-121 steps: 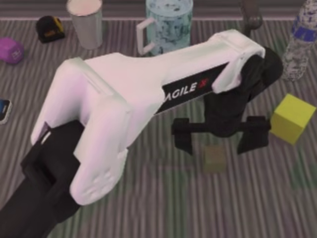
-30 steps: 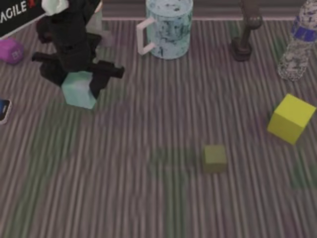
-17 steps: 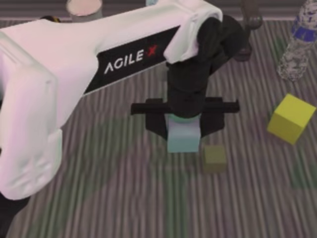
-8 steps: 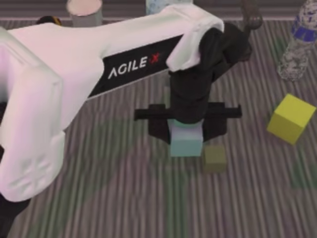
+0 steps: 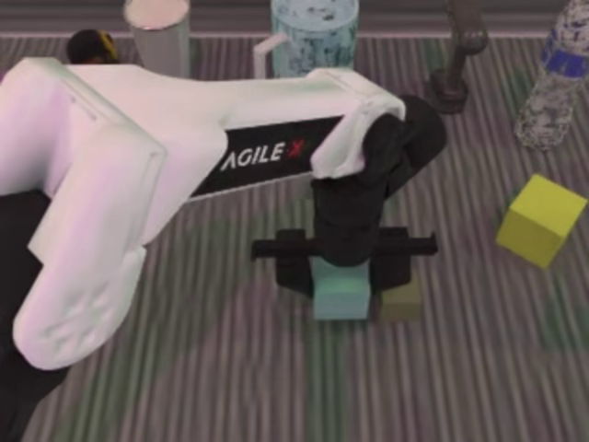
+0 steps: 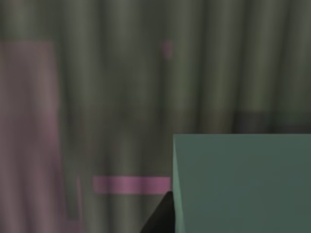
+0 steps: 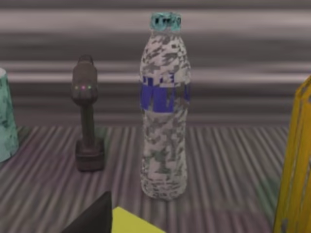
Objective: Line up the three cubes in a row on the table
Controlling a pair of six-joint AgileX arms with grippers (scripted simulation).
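Two black fingers [image 5: 296, 273] of the left gripper [image 5: 342, 273] pinched the mint-teal cube [image 5: 341, 296], low over or on the striped surface [image 5: 230, 368], just left of the small olive cube [image 5: 400, 300]. That pair looked nearly lined up. One yellow cube [image 5: 541, 219] sat well apart to the right, not yet in the row. Nothing showed whether the right arm's fingers were spread.

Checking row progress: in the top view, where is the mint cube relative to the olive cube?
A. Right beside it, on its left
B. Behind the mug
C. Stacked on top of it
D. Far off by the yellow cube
A: the mint cube sits under the left pincer, directly left of the olive cube.
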